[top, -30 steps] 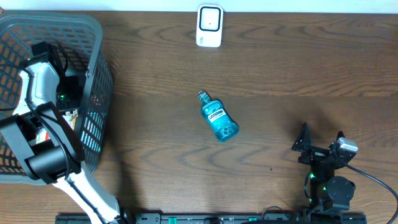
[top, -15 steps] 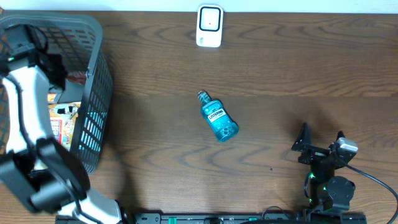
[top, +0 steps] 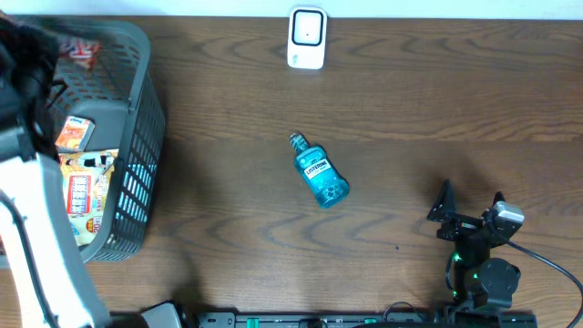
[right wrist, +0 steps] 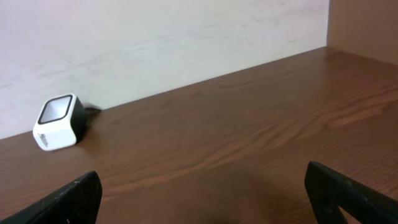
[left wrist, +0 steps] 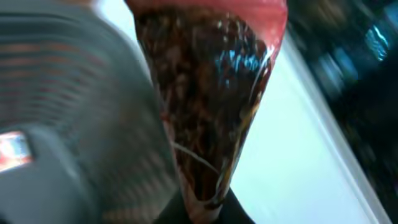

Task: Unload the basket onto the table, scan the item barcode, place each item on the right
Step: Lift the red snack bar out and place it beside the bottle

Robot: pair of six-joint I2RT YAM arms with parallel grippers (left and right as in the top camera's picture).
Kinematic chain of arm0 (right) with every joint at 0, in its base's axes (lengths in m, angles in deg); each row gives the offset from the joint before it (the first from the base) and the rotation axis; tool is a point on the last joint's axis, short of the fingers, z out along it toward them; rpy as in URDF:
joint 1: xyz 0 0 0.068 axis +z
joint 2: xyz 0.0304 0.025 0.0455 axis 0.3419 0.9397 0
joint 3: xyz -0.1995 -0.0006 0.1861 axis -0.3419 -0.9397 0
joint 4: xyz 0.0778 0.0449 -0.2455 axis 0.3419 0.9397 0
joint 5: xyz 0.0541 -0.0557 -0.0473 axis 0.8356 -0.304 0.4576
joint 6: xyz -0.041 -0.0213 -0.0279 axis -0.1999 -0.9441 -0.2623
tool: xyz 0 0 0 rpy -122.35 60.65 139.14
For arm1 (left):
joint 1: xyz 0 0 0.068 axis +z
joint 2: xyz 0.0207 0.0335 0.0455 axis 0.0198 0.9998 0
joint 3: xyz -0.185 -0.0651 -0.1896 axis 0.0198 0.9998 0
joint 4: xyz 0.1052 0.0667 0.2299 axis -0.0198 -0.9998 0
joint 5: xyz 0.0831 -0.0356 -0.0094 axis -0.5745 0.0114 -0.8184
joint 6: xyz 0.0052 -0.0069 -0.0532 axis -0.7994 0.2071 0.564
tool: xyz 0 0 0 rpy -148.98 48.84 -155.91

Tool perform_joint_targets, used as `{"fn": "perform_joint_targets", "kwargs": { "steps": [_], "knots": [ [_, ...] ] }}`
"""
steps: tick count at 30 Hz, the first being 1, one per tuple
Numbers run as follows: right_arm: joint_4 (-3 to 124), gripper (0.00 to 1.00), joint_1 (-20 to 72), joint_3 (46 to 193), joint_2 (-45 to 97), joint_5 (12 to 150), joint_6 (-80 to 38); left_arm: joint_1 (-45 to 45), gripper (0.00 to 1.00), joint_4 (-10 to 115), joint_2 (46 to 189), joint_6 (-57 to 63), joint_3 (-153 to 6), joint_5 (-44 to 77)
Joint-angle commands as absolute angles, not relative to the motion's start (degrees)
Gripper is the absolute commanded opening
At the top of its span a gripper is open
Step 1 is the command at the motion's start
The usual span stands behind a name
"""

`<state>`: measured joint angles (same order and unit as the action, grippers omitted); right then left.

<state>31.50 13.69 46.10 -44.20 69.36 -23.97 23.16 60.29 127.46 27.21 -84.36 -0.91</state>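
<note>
My left gripper (left wrist: 208, 210) is shut on the bottom corner of a clear packet (left wrist: 211, 93) with dark contents and a red top. The view is blurred by motion. In the overhead view that arm is a blur over the basket's back left corner, with a red-and-white smear (top: 78, 50) beside it. The white barcode scanner (top: 307, 38) stands at the table's back edge and also shows as the scanner (right wrist: 59, 121) in the right wrist view. My right gripper (top: 471, 205) rests open at the front right, nothing between its fingers (right wrist: 74, 199).
A grey mesh basket (top: 137, 137) at the left holds an orange box (top: 75, 134) and printed packets (top: 84, 191). A blue mouthwash bottle (top: 321, 173) lies mid-table. A pale wall backs the table behind the scanner.
The left arm has risen out of the basket and swung toward its back left corner with the packet in its jaws. The right arm and the bottle have not moved.
</note>
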Motion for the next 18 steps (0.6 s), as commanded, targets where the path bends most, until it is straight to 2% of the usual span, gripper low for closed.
{"fn": "perform_joint_targets", "kwargs": {
  "steps": [1, 11, 18],
  "knots": [
    [31.6, 0.99, 13.6, 46.0, -44.5, 68.9, -24.8, 18.4, 0.07, 58.1, 126.0, 15.1, -85.4, 9.6],
    [31.6, 0.99, 13.6, 46.0, -44.5, 68.9, -24.8, 0.3, 0.07, 49.2, 131.8, 6.3, -84.0, 5.2],
    [31.6, 0.99, 13.6, 46.0, -44.5, 68.9, -24.8, -6.0, 0.07, 46.0, 138.7, 6.3, -84.0, 5.2]
  ]
}}
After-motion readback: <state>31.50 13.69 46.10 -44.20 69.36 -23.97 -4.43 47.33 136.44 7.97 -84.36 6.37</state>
